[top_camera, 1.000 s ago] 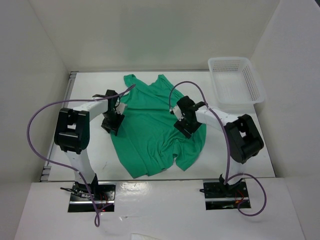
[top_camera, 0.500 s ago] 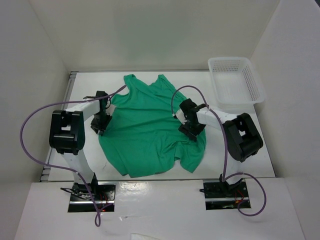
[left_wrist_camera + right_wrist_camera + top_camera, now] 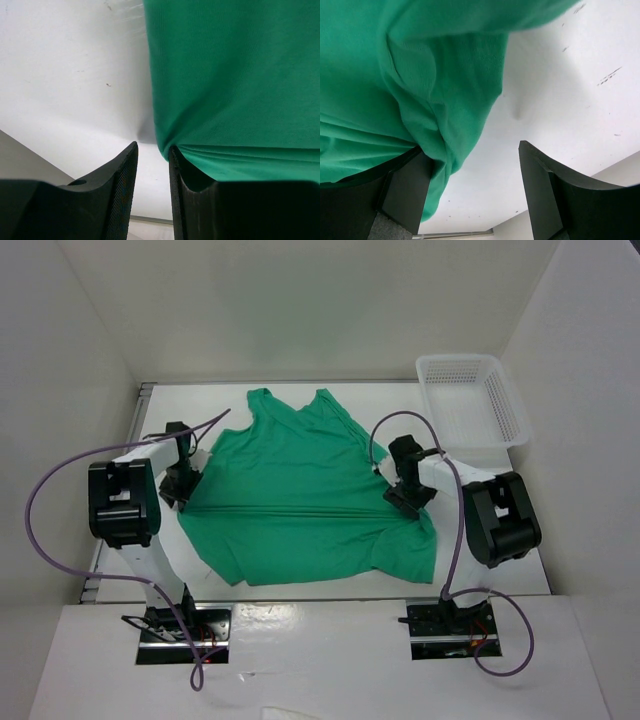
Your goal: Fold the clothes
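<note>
One thin green T-shirt [image 3: 300, 495] — taut mid-crease

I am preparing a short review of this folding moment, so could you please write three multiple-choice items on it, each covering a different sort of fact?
1. Where does the white mesh basket stand?
A. far right corner of the table
B. near left corner
C. on the T-shirt

2. What colour is the T-shirt?
A. navy
B. green
C. red

3. How does the T-shirt lie?
A. bundled in the basket
B. folded into a small square
C. spread out, a taut crease running between the two hands

Key: 1 A, it sits beyond the right hand. 2 B, green in every view. 3 C, the crease runs from the left hand to the right.
</note>
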Robot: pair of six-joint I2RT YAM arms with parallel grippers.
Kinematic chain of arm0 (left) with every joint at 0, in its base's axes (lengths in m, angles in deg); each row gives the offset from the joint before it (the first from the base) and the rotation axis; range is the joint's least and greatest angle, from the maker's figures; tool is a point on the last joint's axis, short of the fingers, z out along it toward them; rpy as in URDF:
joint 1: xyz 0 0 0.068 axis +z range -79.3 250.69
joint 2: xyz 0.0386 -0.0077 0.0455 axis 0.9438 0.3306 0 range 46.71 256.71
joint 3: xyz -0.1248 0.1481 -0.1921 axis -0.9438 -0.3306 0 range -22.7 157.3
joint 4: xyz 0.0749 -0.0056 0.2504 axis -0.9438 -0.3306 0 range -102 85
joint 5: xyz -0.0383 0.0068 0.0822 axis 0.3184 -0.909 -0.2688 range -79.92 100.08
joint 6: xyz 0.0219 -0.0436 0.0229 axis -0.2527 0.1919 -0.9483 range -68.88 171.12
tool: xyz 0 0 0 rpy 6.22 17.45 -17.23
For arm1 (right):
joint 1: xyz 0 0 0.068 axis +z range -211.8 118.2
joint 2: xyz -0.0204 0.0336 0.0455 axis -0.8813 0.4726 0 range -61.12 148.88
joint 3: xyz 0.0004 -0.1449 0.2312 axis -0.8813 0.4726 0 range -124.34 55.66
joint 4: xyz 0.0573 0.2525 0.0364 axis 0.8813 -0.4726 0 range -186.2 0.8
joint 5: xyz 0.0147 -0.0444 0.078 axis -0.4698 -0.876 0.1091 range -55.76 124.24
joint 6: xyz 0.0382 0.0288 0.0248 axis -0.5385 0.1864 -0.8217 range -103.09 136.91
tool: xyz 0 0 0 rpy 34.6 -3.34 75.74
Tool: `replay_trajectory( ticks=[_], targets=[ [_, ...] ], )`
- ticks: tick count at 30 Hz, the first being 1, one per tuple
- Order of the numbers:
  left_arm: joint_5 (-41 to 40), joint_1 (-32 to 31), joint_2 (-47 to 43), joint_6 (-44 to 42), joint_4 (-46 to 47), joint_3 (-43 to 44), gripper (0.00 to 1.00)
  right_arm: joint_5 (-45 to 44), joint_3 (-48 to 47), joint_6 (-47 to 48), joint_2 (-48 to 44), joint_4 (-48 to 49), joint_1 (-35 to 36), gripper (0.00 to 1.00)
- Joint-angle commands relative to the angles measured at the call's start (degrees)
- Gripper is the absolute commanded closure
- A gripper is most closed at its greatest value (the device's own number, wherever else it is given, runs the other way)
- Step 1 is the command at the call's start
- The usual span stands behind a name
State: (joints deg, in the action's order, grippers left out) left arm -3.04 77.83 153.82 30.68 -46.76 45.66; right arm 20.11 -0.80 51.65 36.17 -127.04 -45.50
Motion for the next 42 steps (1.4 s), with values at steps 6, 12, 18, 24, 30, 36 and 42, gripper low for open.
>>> replay_trajectory(
  ticks=[6,12,18,24,30,36,42],
  targets=[
    [-4.29,5.51,0.57,-9.17,-1.91,-0.08,0.62,-2.06,-0.37,7.0,-8.59,-13.9,-1.62,0.25],
    [9.33,4.99,-2.52,-12.95,-16.15,9.85,0.59,7.79,-13.11,9.38,-11.6,-19.9,3.73,0.22],
    [19.62,2.0,-0.15,-10.33,-21.7,22.33,0.46,11.57,-22.35,6.57,-5.29,-15.77,5.59,0.21],
    [22.53,-3.79,3.98,-1.1,-17.31,27.61,0.36,12.28,-23.25,3.59,1.22,-9.98,6.21,0.21],
    [23.94,-9.32,8.81,12.08,-10.11,26.31,0.39,15.35,-26.58,-2.39,8.07,-3.65,6.73,0.38],
    [18.93,-11.18,9.43,16.66,-4.39,21.92,0.53,14.05,-28.43,-7.23,9.48,3.03,10.51,0.54],
    [17.78,-11.18,10.58,16.67,-2.55,19.36,0.57,14.04,-32.57,-8.64,14.32,2.43,12.26,0.57]
  ],
)
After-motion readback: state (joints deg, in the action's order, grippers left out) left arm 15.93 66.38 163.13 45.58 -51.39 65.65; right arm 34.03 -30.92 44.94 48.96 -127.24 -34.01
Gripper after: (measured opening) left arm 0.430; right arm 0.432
